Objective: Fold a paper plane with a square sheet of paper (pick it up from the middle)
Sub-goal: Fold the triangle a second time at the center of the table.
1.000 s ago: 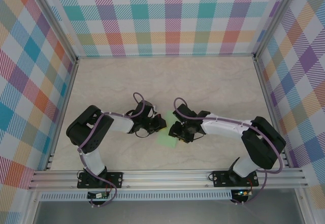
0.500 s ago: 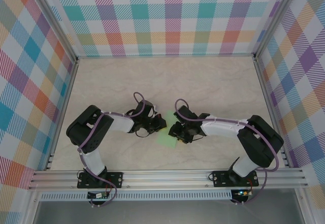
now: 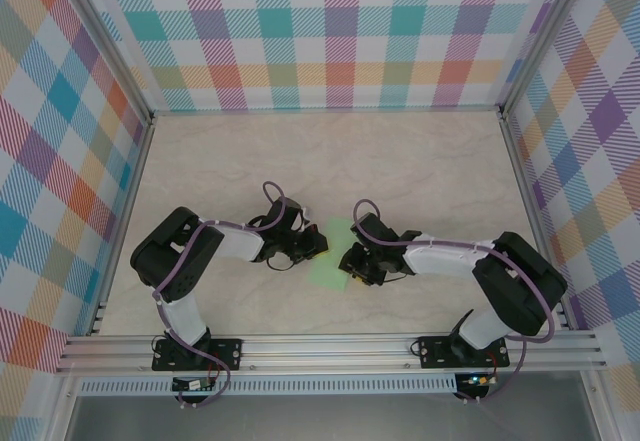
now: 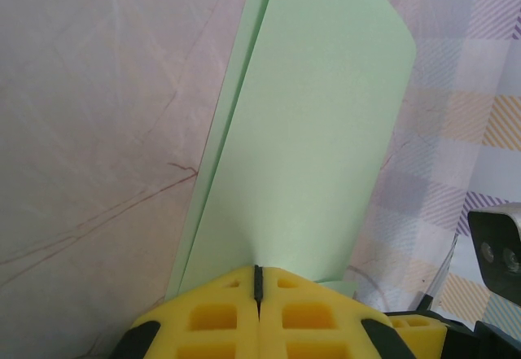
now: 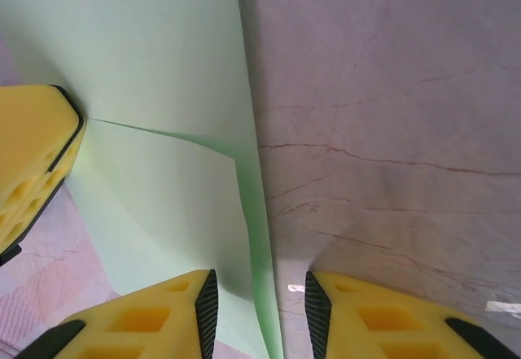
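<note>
The square sheet of paper (image 3: 331, 257) is pale green and lies folded double between my two grippers at the table's middle. In the left wrist view the sheet (image 4: 317, 123) rises as two layers from my left gripper (image 4: 257, 271), whose yellow fingers are shut on its fold. From above, that gripper (image 3: 318, 245) sits at the paper's left side. My right gripper (image 5: 260, 298) is open, and the sheet's (image 5: 155, 90) long edge runs up between its fingers (image 5: 167, 318) without being pinched. Seen from above, the right gripper (image 3: 349, 265) is at the paper's right, near corner.
The marble-patterned table (image 3: 420, 171) is ringed by checked walls (image 3: 330, 31) and an aluminium rail (image 3: 330, 346) at the near edge. A yellow finger of the left gripper (image 5: 32, 164) touches the sheet at the left of the right wrist view.
My right gripper has slid a little toward the near edge along the paper's right side and its jaws have narrowed. The left arm has stayed still, holding the paper.
</note>
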`<state>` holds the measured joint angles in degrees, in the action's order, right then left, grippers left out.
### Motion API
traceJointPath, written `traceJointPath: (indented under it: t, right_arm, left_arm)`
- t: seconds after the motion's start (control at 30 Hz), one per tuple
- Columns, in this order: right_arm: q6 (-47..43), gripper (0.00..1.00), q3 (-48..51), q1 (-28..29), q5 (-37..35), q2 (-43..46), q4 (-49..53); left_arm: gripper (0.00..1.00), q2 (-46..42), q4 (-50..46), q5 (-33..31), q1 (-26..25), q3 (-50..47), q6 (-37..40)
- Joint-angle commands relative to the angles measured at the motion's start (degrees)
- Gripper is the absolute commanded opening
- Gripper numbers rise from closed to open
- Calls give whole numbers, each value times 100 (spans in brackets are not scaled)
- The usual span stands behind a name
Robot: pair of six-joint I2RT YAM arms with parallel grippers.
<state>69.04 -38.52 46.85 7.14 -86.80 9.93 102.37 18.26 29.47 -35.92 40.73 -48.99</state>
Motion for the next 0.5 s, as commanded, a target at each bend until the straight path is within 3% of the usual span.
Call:
traceJointPath:
  t: [0.0,0.27,0.47]
  right_arm:
    - [-31,35,4,49,162,-179,-672]
    - [-9,30,11,57,41,-71,-484]
    - [-48,32,-8,52,-15,19,-272]
  left_arm:
    - [0,178,-746,-458,-55,-281,109]
    - [0,166,-763,-491,-55,-259,76]
    - [0,183,-747,-510,-55,-264,76]
